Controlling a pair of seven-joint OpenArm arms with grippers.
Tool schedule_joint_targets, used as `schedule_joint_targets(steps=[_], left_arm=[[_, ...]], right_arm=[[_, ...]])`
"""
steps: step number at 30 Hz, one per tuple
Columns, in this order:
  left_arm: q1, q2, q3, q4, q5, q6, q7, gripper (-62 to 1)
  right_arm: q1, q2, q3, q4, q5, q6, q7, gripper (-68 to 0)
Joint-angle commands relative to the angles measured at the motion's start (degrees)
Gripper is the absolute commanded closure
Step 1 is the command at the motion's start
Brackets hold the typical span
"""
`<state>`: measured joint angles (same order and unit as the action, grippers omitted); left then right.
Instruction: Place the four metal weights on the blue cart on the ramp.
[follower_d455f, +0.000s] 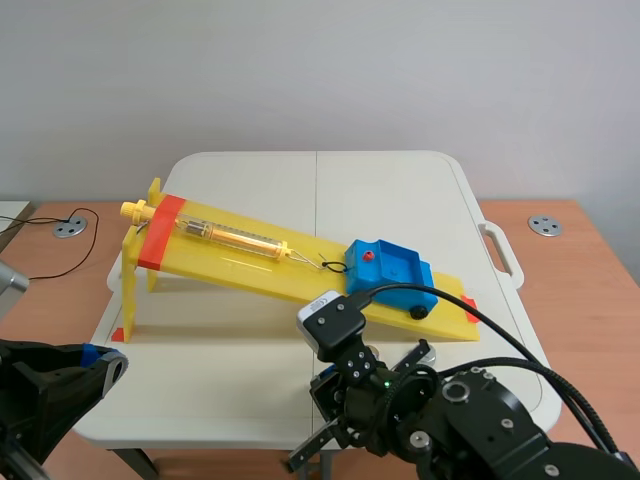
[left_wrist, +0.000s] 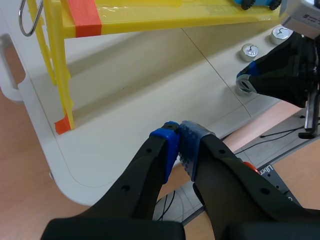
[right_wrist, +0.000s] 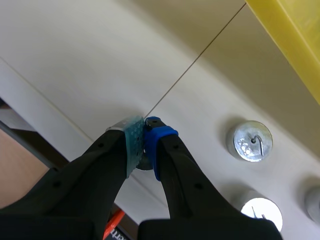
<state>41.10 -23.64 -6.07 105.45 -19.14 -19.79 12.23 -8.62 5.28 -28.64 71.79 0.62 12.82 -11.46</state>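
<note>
The blue cart stands low on the yellow ramp, hooked to a spring scale. Two metal weights lie on the white table beside my right gripper, and a third shows only partly. My right gripper is down at the table's front edge, shut on a fourth weight that shows only as a grey sliver under the pads. My left gripper hangs over the table's left front corner, shut on nothing. In the left wrist view two weights sit past the right gripper.
The ramp's tall yellow leg with an orange foot stands ahead of my left gripper. The white folding table ends just behind both grippers. Wooden desks flank it, with a black cable at the left.
</note>
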Motion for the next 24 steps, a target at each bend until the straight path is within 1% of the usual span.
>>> schedule_joint_targets(steps=[1, 6, 9, 12, 19, 21, 24], left_arm=[[-0.3, 0.7, -0.9, 4.1, -2.4, -1.4, -5.1, -3.6], [-0.3, 0.7, -0.9, 4.1, -2.4, -1.4, -5.1, -3.6], [-0.3, 0.7, -0.9, 4.1, -2.4, -1.4, -5.1, -3.6], [-0.4, 0.7, -0.9, 4.1, -2.4, -1.4, -5.1, -3.6], [-0.4, 0.7, -0.9, 4.1, -2.4, -1.4, -5.1, -3.6], [-0.4, 0.7, -0.9, 4.1, -2.4, -1.4, -5.1, -3.6], [-0.4, 0.7, -0.9, 4.1, -2.4, -1.4, -5.1, -3.6]], right_arm=[[2.0, 3.7, -0.2, 10.5, 3.8, -1.2, 1.5, -0.6], [-2.3, 8.2, 0.7, 20.5, 6.8, -1.2, -1.8, -0.6], [-5.7, 10.1, 3.2, 25.4, 11.0, -1.2, -3.0, -0.6], [-9.0, 11.5, 6.8, 30.3, 15.1, -0.8, -4.5, -0.6], [-14.1, 11.7, 18.3, 40.3, 23.7, -0.5, -7.8, -0.6], [-14.4, 11.7, 21.4, 42.1, 25.7, -0.3, -8.0, -0.6], [-14.1, 11.0, 25.8, 42.8, 28.3, -0.3, -7.5, -0.6]])
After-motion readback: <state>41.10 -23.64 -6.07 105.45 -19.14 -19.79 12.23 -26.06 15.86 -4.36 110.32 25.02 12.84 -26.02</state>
